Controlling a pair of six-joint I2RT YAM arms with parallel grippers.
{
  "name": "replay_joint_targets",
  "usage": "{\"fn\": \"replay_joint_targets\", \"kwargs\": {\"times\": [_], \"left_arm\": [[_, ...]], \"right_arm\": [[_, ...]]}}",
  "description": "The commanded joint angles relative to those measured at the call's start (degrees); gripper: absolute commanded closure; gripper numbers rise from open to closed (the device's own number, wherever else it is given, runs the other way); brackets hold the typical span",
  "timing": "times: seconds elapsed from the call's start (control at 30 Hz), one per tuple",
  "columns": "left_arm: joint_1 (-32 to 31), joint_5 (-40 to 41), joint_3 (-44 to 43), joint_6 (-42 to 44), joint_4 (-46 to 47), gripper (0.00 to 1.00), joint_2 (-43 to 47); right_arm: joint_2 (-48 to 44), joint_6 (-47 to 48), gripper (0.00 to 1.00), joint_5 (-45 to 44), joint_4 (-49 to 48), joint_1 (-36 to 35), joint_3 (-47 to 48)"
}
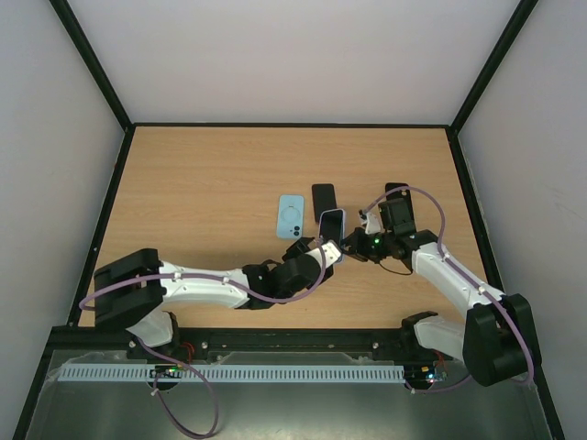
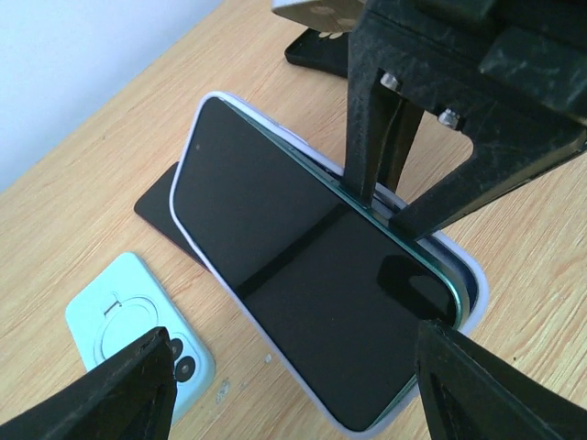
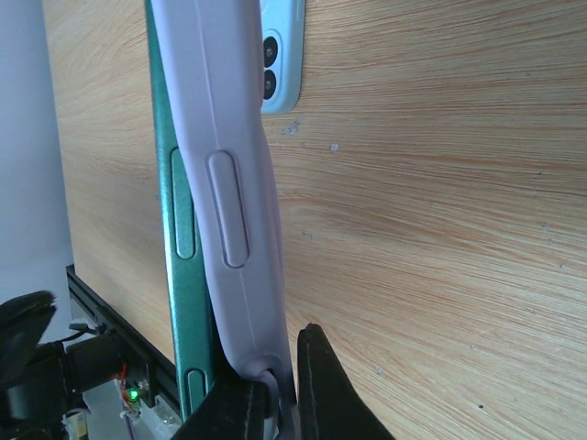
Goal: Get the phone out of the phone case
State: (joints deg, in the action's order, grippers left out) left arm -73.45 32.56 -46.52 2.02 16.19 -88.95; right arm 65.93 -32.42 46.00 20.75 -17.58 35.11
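Right fingers (image 3: pixel 321 390) barely pinch the phone case (image 3: pixel 234 211) lip, left fingers (image 2: pixel 128 390) gape open; phone (image 2: pixel 293 275) could slip onto worktop (image 3: pixel 440 229).

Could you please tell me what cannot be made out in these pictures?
Dark flat item: too small in the top view to identify; in the left wrist view the phone covers most of it.
Light blue item: cut off by the top edge in the right wrist view.
Lavender case: its back is hidden by the phone in the left wrist view.
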Motion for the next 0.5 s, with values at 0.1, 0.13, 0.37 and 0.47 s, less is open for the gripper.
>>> {"fn": "replay_joint_targets", "kwargs": {"times": [0.1,0.13,0.37,0.47], "left_arm": [[-0.7,-0.3,-2.5,2.3,4.6,0.29,-2.5],[-0.7,-0.5,-2.7,2.5,4.7,0.29,-2.8],[-0.8,-4.3,-3.4,2.3,5.0,0.29,-3.6],[-1.0,-4.8,-3.4,1.7,5.5,0.29,-3.0]], "right_arm": [[-2.3,-0.6,0.98,2.3,-3.5,0.2,0.6],[-2.5,-0.6,0.98,2.4,-3.6,0.2,0.5],[-3.0,-0.6,0.98,2.6,-4.0,0.2,0.2],[-3.4,-0.6,0.98,2.6,-4.4,0.2,-0.1]]}}
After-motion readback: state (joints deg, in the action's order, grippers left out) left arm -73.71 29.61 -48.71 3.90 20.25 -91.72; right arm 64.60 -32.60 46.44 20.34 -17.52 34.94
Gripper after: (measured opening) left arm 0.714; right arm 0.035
